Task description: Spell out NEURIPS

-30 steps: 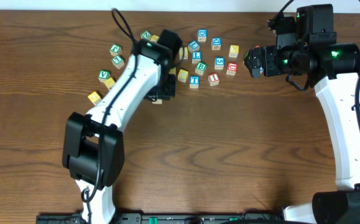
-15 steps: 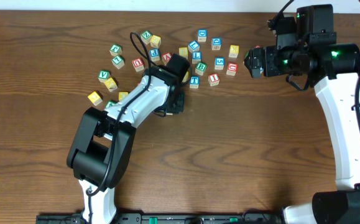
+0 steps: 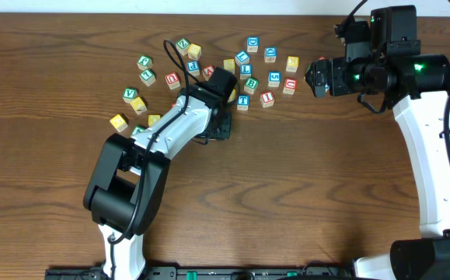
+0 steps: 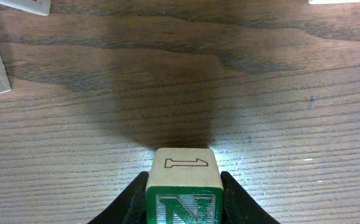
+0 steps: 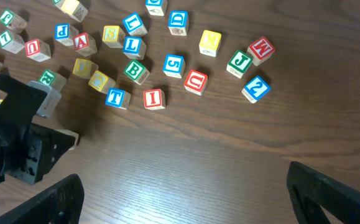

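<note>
Your left fingers [image 4: 133, 203] were clamped on the green N cube [image 4: 183, 186], one on each side, low over bare tabletop [image 4: 279, 112] just on the robot's side of the loose pile and near the blue T [image 3: 242, 101]. Couldn't tell if it was touching the wood. Your right fingers [image 5: 54, 200] were spread wide with nothing in them, hovering off to the right of the pile, where the red I [image 5: 153, 98], red U [image 5: 196, 81] and blue 5 [image 5: 63, 32] sat apart.

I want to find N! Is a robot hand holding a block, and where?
Yes: the left gripper pinches the green N cube by two opposite sides. The right gripper holds nothing.
</note>
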